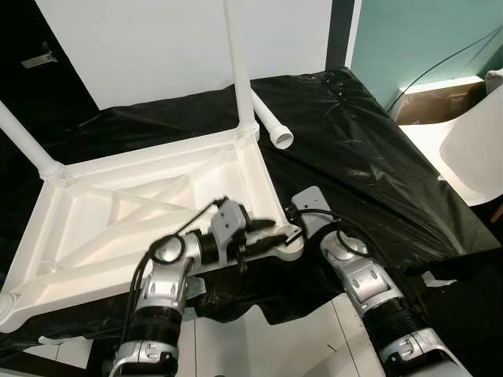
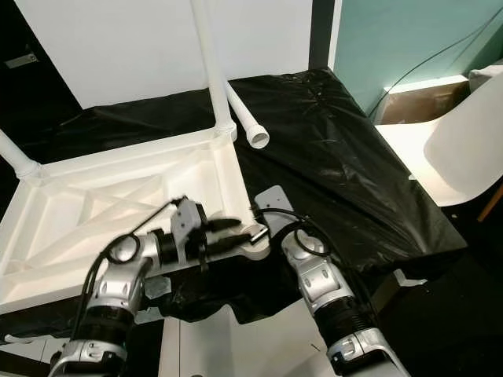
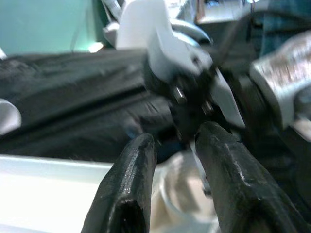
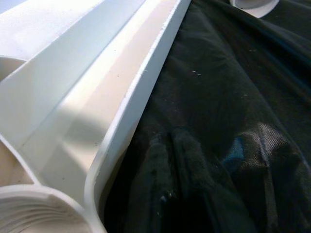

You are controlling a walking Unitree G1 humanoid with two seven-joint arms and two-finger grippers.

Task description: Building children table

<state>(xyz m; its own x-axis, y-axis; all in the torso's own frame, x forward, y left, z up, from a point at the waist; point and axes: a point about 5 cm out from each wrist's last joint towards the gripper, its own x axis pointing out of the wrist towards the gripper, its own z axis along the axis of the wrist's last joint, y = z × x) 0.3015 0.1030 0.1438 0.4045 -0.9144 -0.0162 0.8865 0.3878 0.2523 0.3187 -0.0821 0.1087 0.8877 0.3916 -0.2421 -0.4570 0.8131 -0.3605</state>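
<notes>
Left wrist view blurs right gripper point(image 3: 194, 92) behind fingers point(image 3: 131, 179)

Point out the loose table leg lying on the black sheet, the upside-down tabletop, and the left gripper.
loose table leg point(image 1: 271, 126), left eye view, on its tube near the open end.
upside-down tabletop point(image 1: 157, 161), left eye view, on its far rim.
left gripper point(image 1: 271, 232), left eye view, between the fingertips.

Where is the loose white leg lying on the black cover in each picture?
Left eye view: loose leg at upper middle, beside the tabletop's far corner.
Right eye view: same place.
Left wrist view: not recognisable.
Right wrist view: its open end at the top edge.
Shared landmark: upside-down white tabletop.
</notes>
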